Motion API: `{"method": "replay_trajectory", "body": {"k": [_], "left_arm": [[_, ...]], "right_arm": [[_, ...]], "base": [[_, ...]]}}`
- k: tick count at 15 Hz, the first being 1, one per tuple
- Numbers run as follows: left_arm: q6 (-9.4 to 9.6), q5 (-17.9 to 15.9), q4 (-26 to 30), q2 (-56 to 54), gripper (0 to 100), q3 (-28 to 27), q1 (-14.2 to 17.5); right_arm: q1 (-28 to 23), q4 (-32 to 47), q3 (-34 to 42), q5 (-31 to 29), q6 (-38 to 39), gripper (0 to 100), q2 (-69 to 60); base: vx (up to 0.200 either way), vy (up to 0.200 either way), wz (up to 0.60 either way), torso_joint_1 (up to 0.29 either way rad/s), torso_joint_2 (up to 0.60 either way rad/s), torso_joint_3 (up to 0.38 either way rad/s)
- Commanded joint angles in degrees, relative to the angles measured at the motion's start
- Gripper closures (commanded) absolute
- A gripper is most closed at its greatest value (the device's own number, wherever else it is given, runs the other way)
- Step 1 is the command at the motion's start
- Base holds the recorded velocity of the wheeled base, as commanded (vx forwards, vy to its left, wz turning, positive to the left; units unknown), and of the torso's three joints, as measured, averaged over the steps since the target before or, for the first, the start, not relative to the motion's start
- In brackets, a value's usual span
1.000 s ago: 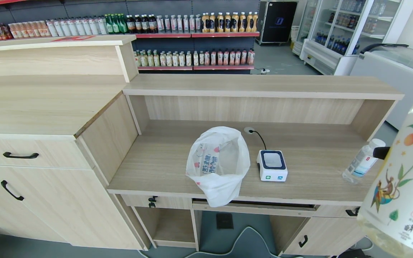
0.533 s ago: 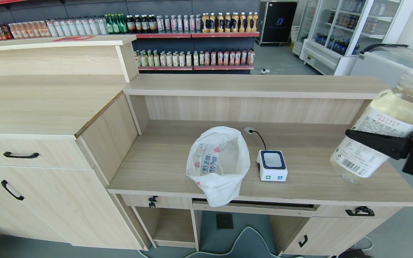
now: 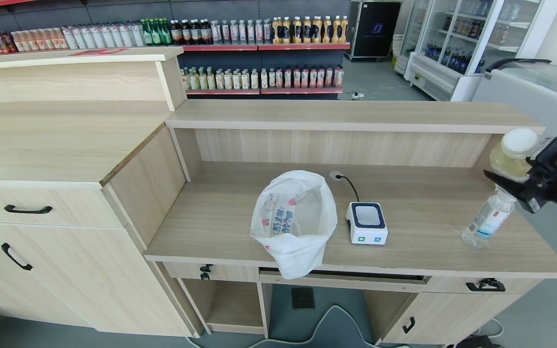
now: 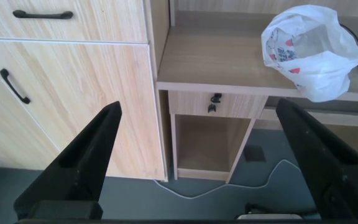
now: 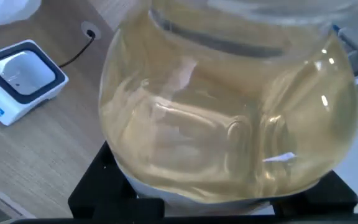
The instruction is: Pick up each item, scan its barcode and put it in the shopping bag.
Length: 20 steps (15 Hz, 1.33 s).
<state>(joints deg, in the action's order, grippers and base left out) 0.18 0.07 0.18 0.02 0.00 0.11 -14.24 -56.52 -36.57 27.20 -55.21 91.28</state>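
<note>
Progress was early: right gripper [image 3: 518,182] clamped a pale-yellow drink bottle [image 3: 510,162] near the counter's [image 3: 428,208] right end, well apart from the scanner [image 3: 367,222]; shopping bag [image 3: 293,220] looked empty, water bottle [image 3: 486,222] stood unpicked, left gripper [image 4: 199,107] hung with jaws apart.

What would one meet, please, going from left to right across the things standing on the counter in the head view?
Bag → scanner → water bottle.
</note>
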Motion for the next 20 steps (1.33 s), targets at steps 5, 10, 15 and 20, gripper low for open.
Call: {"method": "replay_trajectory", "body": {"k": [5,10,15,20], "left_arm": [[-0.01,0.01,-0.01,-0.02,0,0.0,-0.02],[-0.01,-0.07,-0.01,-0.02,0,0.0,-0.02],[-0.01,0.01,-0.01,-0.02,0,0.0,-0.02],[-0.01,0.01,-0.01,-0.02,0,0.0,-0.02]], "right_arm": [[-0.26,-14.15,0.8,4.0,-6.14,100,12.34],[0.0,-18.19,-0.52,6.99,-9.3,100,16.82],[0.0,-22.5,-0.52,10.16,-8.07,100,24.38],[-0.97,-23.11,1.42,10.42,-10.62,100,27.81]], "base": [[0.0,0.0,0.12,0.001,0.0,0.0],[0.0,0.0,0.6,0.003,0.0,0.0],[0.0,0.0,0.24,0.001,0.0,0.0],[0.0,0.0,0.0,0.0,0.0,0.0]]}}
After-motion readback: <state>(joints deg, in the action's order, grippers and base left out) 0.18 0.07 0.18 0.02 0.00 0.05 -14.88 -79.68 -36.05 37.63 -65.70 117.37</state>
